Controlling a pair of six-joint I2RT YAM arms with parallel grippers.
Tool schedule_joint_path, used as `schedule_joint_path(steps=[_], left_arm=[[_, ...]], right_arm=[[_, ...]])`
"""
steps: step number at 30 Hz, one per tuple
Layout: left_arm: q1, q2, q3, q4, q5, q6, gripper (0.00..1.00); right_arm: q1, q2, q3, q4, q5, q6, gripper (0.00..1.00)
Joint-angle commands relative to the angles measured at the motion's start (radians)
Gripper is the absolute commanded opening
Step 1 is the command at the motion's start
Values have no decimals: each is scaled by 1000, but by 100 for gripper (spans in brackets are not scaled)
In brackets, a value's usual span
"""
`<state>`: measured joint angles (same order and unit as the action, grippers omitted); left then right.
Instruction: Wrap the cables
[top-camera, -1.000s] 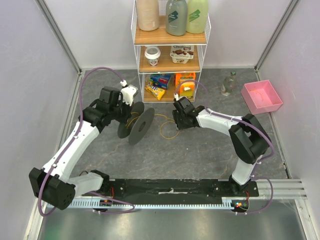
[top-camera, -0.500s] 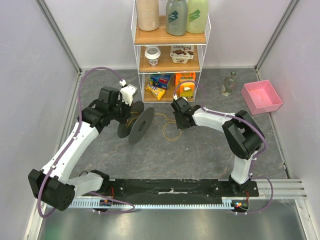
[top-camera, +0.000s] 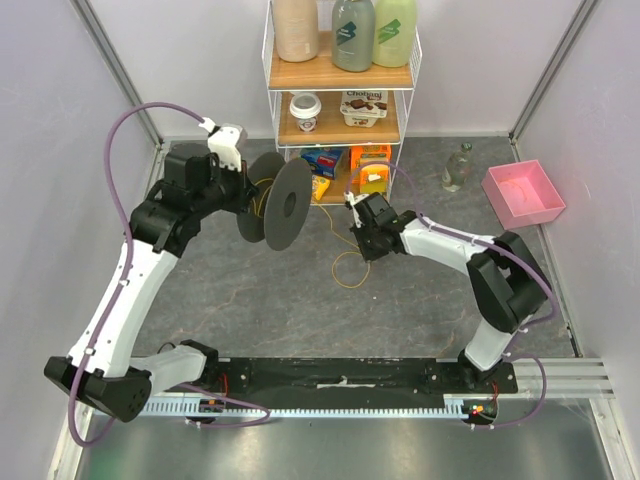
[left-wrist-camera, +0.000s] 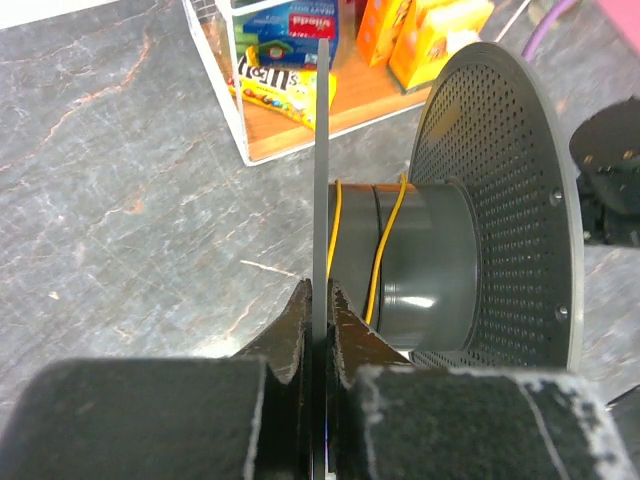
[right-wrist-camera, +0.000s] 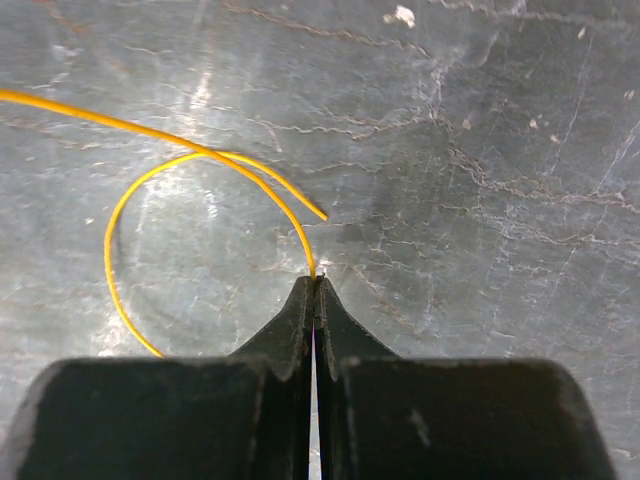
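Cable (right-wrist-camera: 205, 152) is partly wound on the spool (left-wrist-camera: 430, 260) hub, and the rest curls in a loose loop over the tabletop (right-wrist-camera: 480, 120). On the right gripper (right-wrist-camera: 314, 285) the jaws pinch tight on that loop, while the left gripper (left-wrist-camera: 320, 295) clamps the spool's near flange.

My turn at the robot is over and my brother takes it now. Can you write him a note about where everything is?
Left gripper: jaws shut on the grey spool flange, spool lifted.
Right gripper: jaws shut on the yellow wire, just above the table.
Done: two turns sit on the spool's hub.
Left: the loose loop by the right gripper needs winding on.
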<state>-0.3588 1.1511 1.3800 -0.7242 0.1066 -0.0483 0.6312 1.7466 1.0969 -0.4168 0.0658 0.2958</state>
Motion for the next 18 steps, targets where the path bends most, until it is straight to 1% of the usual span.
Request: schedule_joint_path(steps=[1, 5, 7, 10, 13, 18], left_arm=[[21, -19, 86, 60, 71, -217, 2], [79, -7, 132, 49, 120, -340, 2], [131, -2, 149, 48, 120, -421, 2], [165, -5, 152, 65, 105, -501, 2], [165, -27, 130, 114, 85, -524, 2], [165, -33, 73, 127, 50, -481, 2]], right_arm=[[7, -90, -5, 45, -87, -89, 0], [25, -104, -5, 59, -99, -127, 0], [42, -125, -23, 64, -112, -152, 0], [85, -170, -66, 76, -133, -182, 0], [131, -232, -95, 85, -173, -208, 0], [203, -344, -78, 95, -238, -280, 0]])
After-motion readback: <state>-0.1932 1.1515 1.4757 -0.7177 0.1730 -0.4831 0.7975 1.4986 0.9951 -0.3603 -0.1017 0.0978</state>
